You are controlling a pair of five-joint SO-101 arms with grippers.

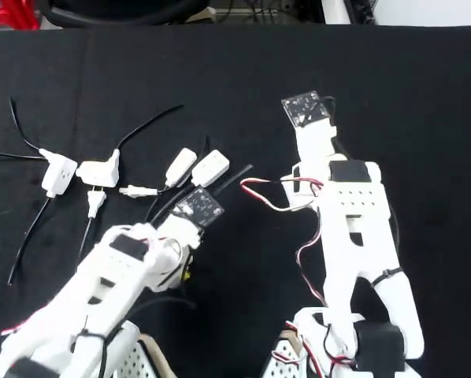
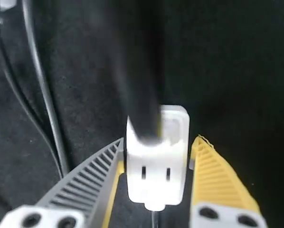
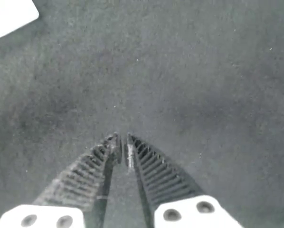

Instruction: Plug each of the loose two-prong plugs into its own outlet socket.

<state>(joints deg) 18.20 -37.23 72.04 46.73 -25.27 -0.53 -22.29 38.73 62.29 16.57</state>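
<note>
White socket block [image 2: 156, 156] is sitting right between the fingers of the left gripper [image 2: 160, 140]. In the left wrist view it is flanked but not yet pinched, with the grey finger [image 2: 85, 190] on one side and the yellow finger [image 2: 218, 180] on the other. So that gripper reads as still part open around the block, whose two slots face back toward the camera. A black cable [image 2: 142, 71] crosses in front, blurry and close to the lens, and hides the upper part of the block.

The right gripper [image 3: 122, 142] is drawn nearly together with nothing in it. It hangs over bare tabletop [image 3: 203, 71].

In the high view a small plug [image 1: 96, 201] and a second plug [image 1: 137, 190] lie loose on the tabletop among other white pieces. Both are well apart from the right arm.

Best guess at the step: the left arm is about to grip the socket and carry it off. To do that well, the grip should be on the sides only, so neither finger creeps over the slots. The block should also be held square rather than twisted. That cable could get in the way, so the plug is better brought in from a side where it won't drag across it.

The right gripper would need to open, take a plug by its body with the prongs sticking out free, and line them up with the slots. Then it should push straight in, since any tilt will probably just shove the block around in the left gripper's hold.
</note>
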